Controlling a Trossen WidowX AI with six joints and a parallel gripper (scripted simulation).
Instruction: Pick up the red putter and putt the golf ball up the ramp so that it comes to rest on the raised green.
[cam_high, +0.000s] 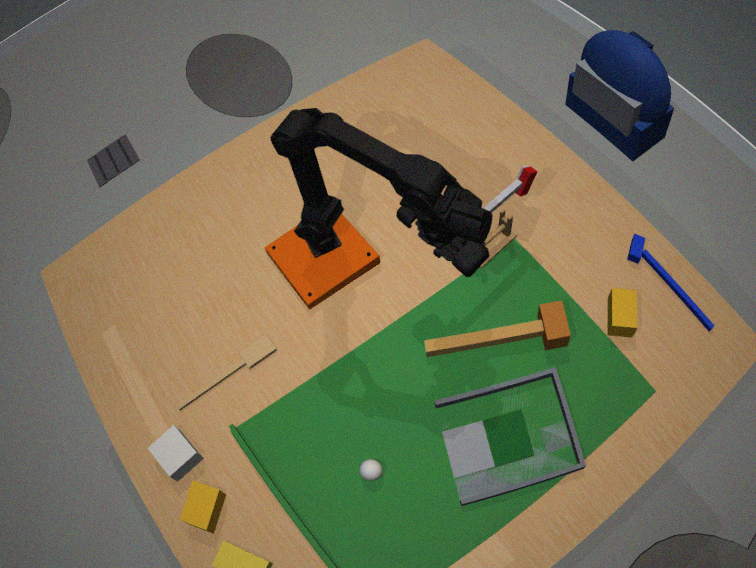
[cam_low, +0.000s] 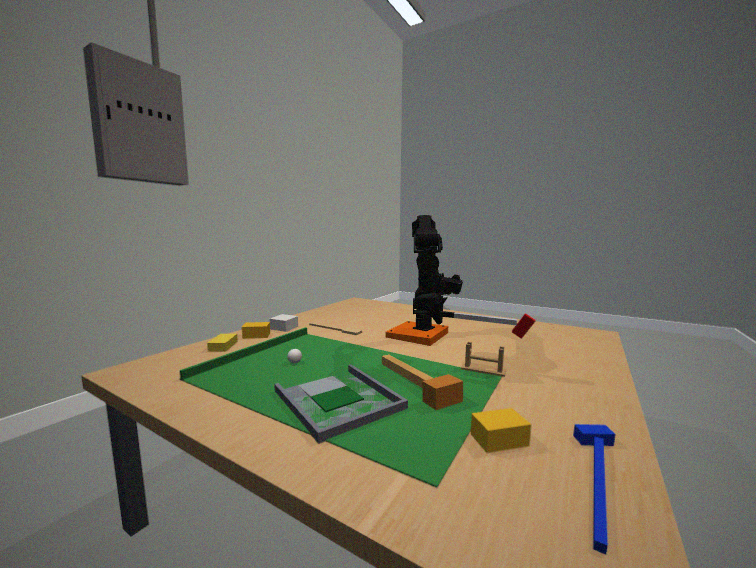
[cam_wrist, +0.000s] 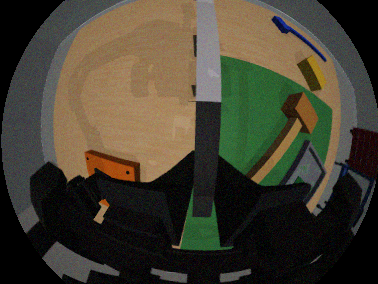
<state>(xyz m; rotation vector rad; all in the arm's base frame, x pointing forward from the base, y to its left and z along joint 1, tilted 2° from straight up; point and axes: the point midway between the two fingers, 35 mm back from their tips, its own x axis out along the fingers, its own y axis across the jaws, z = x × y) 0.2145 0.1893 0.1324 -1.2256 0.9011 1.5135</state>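
Observation:
The red putter (cam_high: 526, 181) (cam_low: 523, 326) (cam_wrist: 208, 60) has a pale shaft and a dark grip. My gripper (cam_low: 441, 313) (cam_wrist: 202, 154) is shut on its grip. The putter is raised above the small wooden rack (cam_high: 506, 225) (cam_low: 468, 355), with its head pointing away from the arm. The white golf ball (cam_high: 370, 469) (cam_low: 294, 355) sits on the green mat (cam_high: 305, 451) (cam_low: 244, 372). The light grey ramp (cam_high: 468, 453) (cam_low: 323, 384) faces the ball and leads to the raised dark green square (cam_high: 508, 436) (cam_low: 337, 398). The fingers are hidden under the wrist in the top view.
A wooden mallet (cam_high: 488, 337) (cam_low: 442, 391) (cam_wrist: 276, 152) lies on the mat between arm and ramp. Grey walls (cam_high: 569, 421) (cam_low: 361, 422) border the green. A blue club (cam_high: 677, 290) (cam_low: 600, 488) and yellow block (cam_high: 622, 311) (cam_low: 501, 429) lie beyond the mat; more blocks stand past its far edge.

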